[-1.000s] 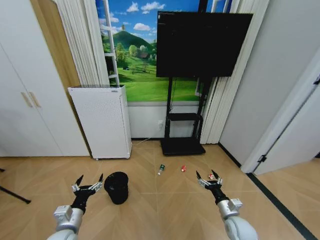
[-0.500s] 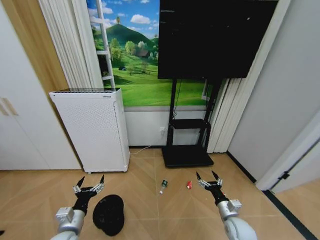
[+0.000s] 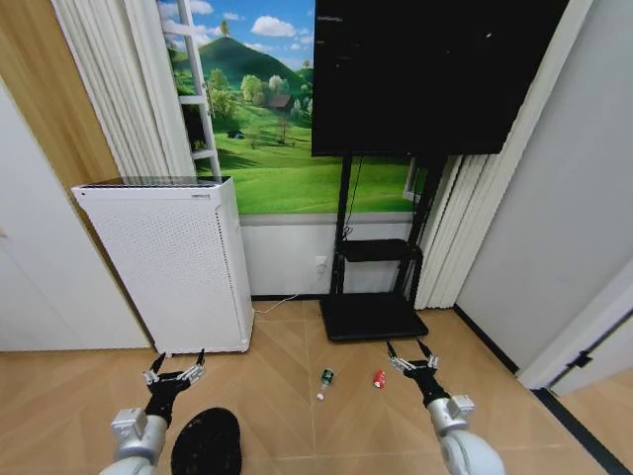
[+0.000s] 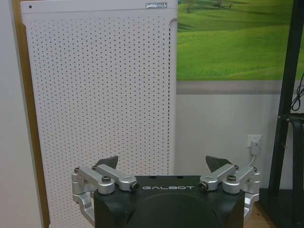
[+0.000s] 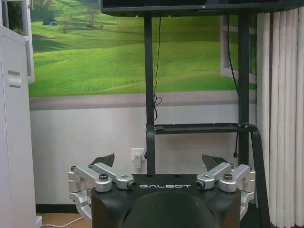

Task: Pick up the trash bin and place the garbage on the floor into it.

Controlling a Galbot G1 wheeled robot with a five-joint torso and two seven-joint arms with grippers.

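The trash bin [image 3: 208,442], a small black mesh basket, stands on the wood floor at the lower left of the head view. My left gripper [image 3: 175,369] is held open well above the floor, pointing forward, touching nothing. Of the garbage, a clear bottle with a green label [image 3: 325,379] and a small red can [image 3: 379,378] lie on the floor ahead. My right gripper [image 3: 407,357] is open just right of the can. In the wrist views the left gripper [image 4: 164,164] and right gripper [image 5: 158,161] both stand open and hold nothing.
A white perforated appliance [image 3: 163,262] stands against the wall at the left, close behind the bin. A black TV stand [image 3: 371,315] with a large screen [image 3: 425,74] is ahead at centre. A grey wall [image 3: 554,218] closes the right side.
The camera has moved forward, so the appliance and TV stand loom larger and the bin sits lower in the picture. Both grippers stay open in the same pose.
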